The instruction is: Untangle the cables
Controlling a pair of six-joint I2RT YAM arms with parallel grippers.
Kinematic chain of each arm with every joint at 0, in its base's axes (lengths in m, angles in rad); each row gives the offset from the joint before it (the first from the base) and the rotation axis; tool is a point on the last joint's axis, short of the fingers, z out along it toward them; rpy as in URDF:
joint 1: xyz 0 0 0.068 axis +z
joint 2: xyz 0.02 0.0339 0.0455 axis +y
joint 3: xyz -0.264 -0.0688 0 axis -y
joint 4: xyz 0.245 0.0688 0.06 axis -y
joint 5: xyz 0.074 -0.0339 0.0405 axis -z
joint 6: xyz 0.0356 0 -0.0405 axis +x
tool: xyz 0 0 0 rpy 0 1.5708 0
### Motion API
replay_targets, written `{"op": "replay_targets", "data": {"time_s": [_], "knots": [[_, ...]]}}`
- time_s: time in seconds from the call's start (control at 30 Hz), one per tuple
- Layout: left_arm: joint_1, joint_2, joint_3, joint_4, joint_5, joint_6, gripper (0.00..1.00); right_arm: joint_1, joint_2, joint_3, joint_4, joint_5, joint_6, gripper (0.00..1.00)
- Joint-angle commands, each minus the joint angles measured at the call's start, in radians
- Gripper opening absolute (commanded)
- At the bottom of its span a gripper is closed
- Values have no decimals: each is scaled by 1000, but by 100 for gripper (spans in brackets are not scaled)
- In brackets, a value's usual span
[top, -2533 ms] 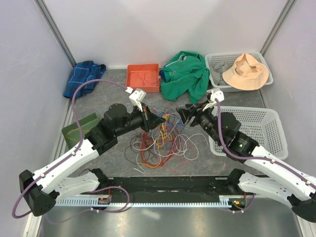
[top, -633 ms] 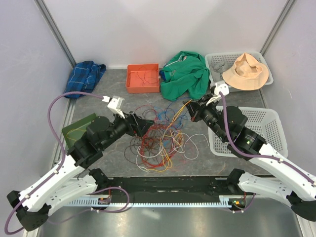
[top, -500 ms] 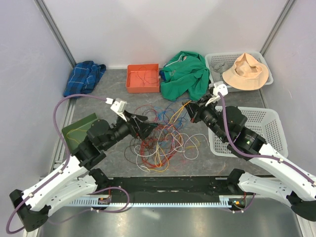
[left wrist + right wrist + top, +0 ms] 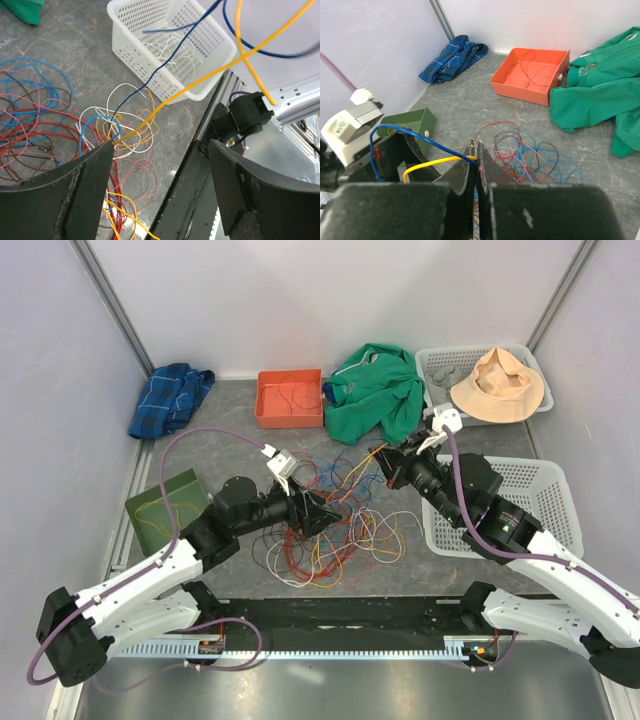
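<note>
A: Your tangle of thin looping cables [image 4: 325, 538] in red, yellow, blue and white lies in the middle of the grey table [image 4: 220, 435], between your two arms.

B: Your right gripper [image 4: 384, 462] sits at the heap's far right edge. Its fingers are pressed together on a thin yellow cable [image 4: 200, 83] and a thin dark-blue cable [image 4: 440, 145], and both run stretched from the heap up to it.

A: Your left gripper [image 4: 161, 150] hovers well above the heap, jaws wide apart, with those two strands rising in front of it.

B: On your right, the white plastic mesh basket [image 4: 150, 70] holds a few white strands [image 4: 172, 50]. At the far side, one red strand [image 4: 297, 395] lies in the orange tray [image 4: 268, 412].
</note>
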Motion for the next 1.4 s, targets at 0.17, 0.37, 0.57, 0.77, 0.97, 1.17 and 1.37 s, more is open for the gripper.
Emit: {"op": "replay_targets", "data": {"time_s": [0.17,0.37,0.57,0.77,0.97,1.17,1.37], "knots": [[-4,139,44,115,-123,-37,66,-4,-9,41,23,-37,10,0],[-4,151,38,117,-221,-33,64,-3,-27,32,17,-39,14,0],[-4,145,33,114,-220,-36,29,-3,-32,27,15,-39,14,0],[-4,42,94,-85,-292,-28,2,-3,-59,-26,-17,2,0,26],[-3,8,342,-475,-494,44,2,-3,-48,-120,-55,30,12,82],[-3,138,620,-763,-644,101,2,-3,86,-82,-187,144,40,98],[-3,208,806,-813,-662,102,2,-3,67,-49,-213,144,44,98]]}}
